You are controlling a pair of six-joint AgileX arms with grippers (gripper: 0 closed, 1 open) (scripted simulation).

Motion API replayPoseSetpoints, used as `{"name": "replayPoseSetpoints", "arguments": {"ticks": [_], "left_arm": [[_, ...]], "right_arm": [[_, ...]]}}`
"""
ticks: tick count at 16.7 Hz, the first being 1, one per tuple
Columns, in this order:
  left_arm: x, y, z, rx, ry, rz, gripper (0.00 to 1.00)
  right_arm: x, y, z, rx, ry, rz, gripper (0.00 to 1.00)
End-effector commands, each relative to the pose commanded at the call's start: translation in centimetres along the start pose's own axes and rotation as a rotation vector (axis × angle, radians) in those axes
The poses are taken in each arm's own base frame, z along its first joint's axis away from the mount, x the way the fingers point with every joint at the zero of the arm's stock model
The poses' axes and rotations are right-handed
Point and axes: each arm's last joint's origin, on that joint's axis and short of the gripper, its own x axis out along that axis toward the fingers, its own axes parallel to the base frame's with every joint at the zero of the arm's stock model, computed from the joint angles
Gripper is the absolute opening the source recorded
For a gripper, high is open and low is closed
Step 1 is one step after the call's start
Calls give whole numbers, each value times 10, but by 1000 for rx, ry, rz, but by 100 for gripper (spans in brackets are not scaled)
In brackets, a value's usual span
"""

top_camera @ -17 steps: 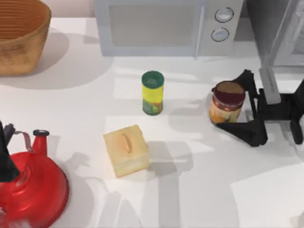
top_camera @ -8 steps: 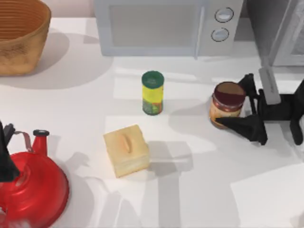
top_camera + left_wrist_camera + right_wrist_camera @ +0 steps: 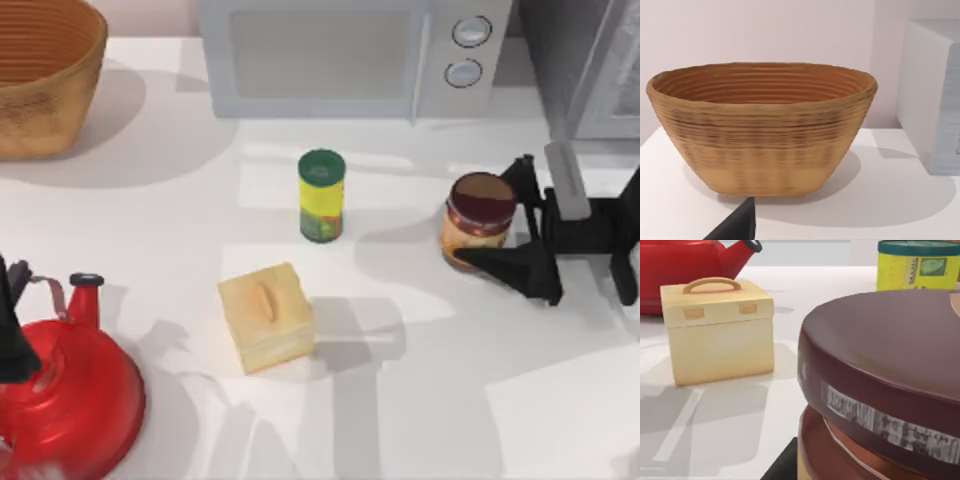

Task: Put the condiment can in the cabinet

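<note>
The right hand (image 3: 495, 222) is reaching in from the right side of the surface (image 3: 420, 400), its two black fingers (image 3: 510, 268) sitting on either side of the condiment can (image 3: 478, 220) and pressing against its sides, so it is clamped on the can. The can is standing upright on the surface at the right, its dark maroon lid facing up and its orange-yellow label showing below; in the right wrist view the lid (image 3: 890, 370) is sitting very close to the camera. The cabinet (image 3: 590, 65) is standing at the back right corner, behind the hand and apart from the can. A grey microwave (image 3: 340, 55) is sitting just beside the cabinet along the back edge. Left of the can, well apart, a slim yellow can with a green lid (image 3: 321, 195) is standing upright, and nearer the front a small cream box with a handle (image 3: 265, 316) is resting. A red kettle (image 3: 65, 395) is sitting at the front left, where the left arm is parked by the left edge; whether its hand is apart or together cannot be told. A woven basket (image 3: 40, 75) is occupying the back left corner.
</note>
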Motion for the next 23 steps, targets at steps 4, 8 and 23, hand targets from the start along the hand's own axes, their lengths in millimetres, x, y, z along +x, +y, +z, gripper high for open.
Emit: {"name": "replayPoseSetpoints", "arguments": {"ticks": [4,8,23], "left_arm": [[0,0,0,0,0,0,100],[0,0,0,0,0,0,100],[0,0,0,0,0,0,100]], "right_arm": [[0,0,0,0,0,0,0],[-1,-2,7,3,0,-4,0],[-1,-7,103,1,0,-5,0]]}}
